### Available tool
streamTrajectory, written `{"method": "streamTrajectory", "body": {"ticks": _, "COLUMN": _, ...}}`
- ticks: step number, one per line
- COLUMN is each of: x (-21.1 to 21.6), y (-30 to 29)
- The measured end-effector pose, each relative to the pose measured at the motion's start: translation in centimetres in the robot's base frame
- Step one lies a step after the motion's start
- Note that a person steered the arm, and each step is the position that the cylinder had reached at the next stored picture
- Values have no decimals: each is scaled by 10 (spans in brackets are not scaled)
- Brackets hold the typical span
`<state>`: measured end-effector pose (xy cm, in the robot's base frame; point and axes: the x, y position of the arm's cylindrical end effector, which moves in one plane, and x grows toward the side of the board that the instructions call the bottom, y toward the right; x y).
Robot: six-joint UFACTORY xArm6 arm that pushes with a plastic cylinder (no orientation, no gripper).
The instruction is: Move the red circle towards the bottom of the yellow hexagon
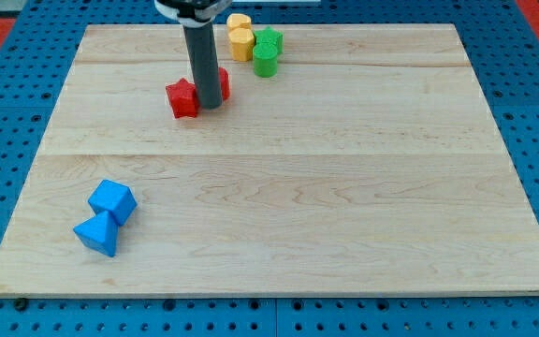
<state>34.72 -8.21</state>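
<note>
The red circle lies near the view's top, mostly hidden behind my rod, with only its right side showing. My tip rests on the board against the circle's left side, between it and a red star. Two yellow blocks stand up and to the right, one at the board's top edge and one just below it. The lower of them is the hexagon. The lower yellow block is a short gap above and to the right of the red circle.
A green star and a green circle touch the yellow blocks' right side. A blue cube and a blue triangle sit at the view's bottom left. The wooden board lies on a blue pegboard.
</note>
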Motion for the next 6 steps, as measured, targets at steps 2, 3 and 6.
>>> {"method": "streamTrajectory", "body": {"ticks": 2, "x": -55, "y": -20}}
{"method": "streamTrajectory", "body": {"ticks": 3, "x": -60, "y": -58}}
{"method": "streamTrajectory", "body": {"ticks": 6, "x": -72, "y": -16}}
